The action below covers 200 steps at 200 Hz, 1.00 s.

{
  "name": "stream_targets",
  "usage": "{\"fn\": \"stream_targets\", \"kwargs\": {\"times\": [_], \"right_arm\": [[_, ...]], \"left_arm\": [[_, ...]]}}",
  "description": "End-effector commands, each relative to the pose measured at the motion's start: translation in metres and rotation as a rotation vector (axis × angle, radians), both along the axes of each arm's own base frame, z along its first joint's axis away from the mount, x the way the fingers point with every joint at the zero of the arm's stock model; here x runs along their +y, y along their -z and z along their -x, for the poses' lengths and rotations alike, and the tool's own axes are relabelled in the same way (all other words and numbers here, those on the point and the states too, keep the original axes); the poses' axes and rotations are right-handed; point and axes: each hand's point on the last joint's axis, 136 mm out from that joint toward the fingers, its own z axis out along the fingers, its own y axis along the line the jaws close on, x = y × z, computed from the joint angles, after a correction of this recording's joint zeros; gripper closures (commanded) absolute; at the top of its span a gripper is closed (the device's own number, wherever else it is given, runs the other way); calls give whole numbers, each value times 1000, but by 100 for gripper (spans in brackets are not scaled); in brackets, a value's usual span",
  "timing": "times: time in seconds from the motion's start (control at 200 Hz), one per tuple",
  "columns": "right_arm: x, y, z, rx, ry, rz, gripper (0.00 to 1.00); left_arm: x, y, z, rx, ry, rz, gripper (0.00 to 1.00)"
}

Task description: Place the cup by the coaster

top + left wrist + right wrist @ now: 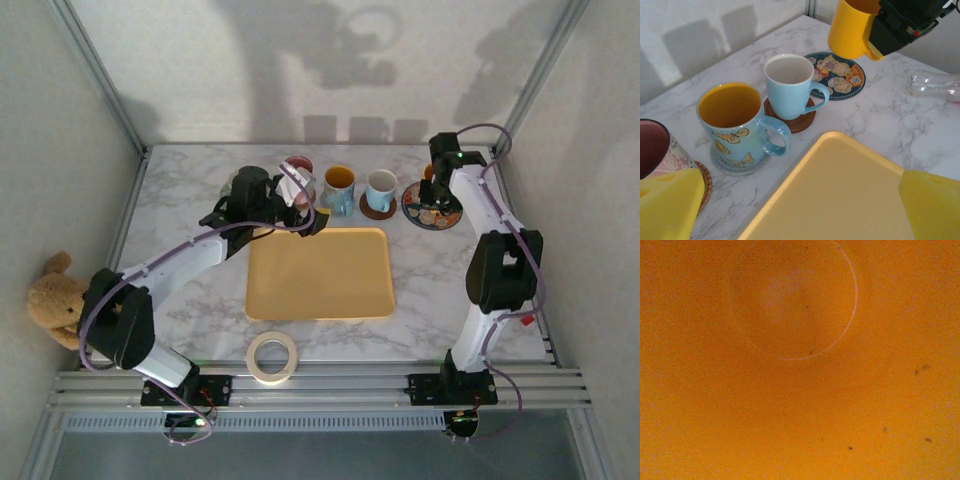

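R gripper (879, 31) is clamping the yellow cup (850, 27) at the handle side and holding it up in the air, just over the far edge of the patterned coaster (837, 75), not touching it. R wrist cam is looking straight into the cup's orange inside. L gripper (800, 207) is hovering w/ jaws wide apart, nothing btwn them, over the far left corner of the yellow tray (840, 190), near the pink cup (652, 145). Blue cup (789, 85) is sitting on the wooden coaster (802, 122).

1. White, grey-veined marble bench (175, 185) spans the enclosure.
2. Plain back wall (200, 70) at 12 o'clock carries soft grey shadows.
3. White side walls (50, 180) at 9 and 3 o'clock.
4. Aluminium rail (320, 385) at 6 o'clock.
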Motion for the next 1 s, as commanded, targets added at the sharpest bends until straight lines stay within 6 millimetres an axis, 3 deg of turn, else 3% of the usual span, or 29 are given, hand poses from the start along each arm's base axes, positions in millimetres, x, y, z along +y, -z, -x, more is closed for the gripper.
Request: {"fn": "stream_targets", "kwargs": {"times": [0.0, 0.411, 0.631, 0.996], "right_arm": [[-10, -11, -31, -82, 30, 18, 100], [-19, 35, -57, 2, 54, 15, 100], [-19, 51, -58, 31, 53, 12, 100], [-21, 68, -53, 92, 66, 14, 100]], "left_arm": [[-13, -16, -6, -47, 40, 43, 0], [-20, 10, -13, 4, 57, 12, 0], [-17, 21, -9, 28, 54, 3, 0], [-17, 23, -9, 32, 53, -1, 0]]}}
